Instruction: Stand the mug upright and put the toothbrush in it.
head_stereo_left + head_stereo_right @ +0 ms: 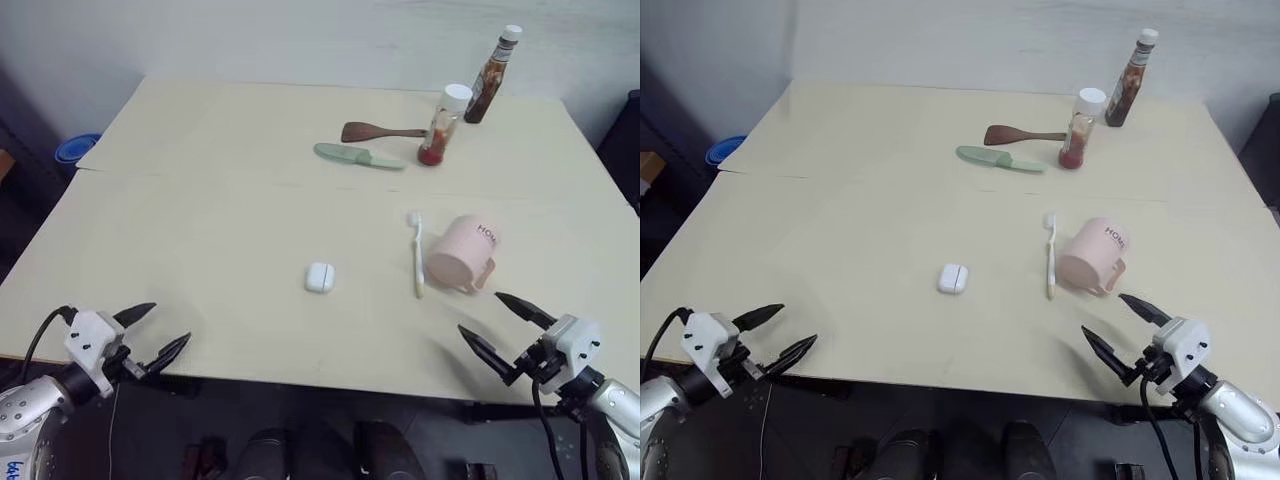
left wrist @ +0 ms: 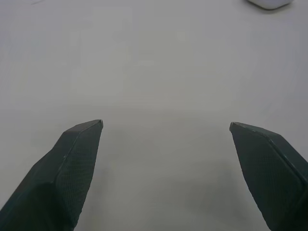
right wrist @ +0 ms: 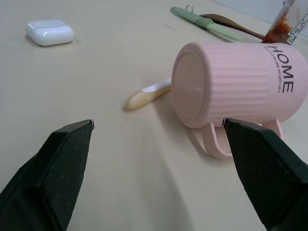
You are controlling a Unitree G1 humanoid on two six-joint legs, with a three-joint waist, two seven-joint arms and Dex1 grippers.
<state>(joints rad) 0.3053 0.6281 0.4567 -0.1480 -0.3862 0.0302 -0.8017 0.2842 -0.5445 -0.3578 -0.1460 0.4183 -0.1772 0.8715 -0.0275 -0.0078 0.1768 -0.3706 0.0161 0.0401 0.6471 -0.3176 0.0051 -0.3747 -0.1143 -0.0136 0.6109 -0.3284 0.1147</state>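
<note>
We log: toothbrush mostly hidden behind mug; earbud case cut off, top-right edge.

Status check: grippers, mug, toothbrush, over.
Left gripper and right gripper open, empty, at table's near edge. Mug on its side, toothbrush flat beside it. Nothing in the way.

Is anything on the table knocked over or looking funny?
Yes. The pink mug is lying on its side instead of standing, with its flat bottom facing the right gripper and its handle against the table. The toothbrush lies flat right beside it. The two sauce bottles at the back stand upright.
</note>
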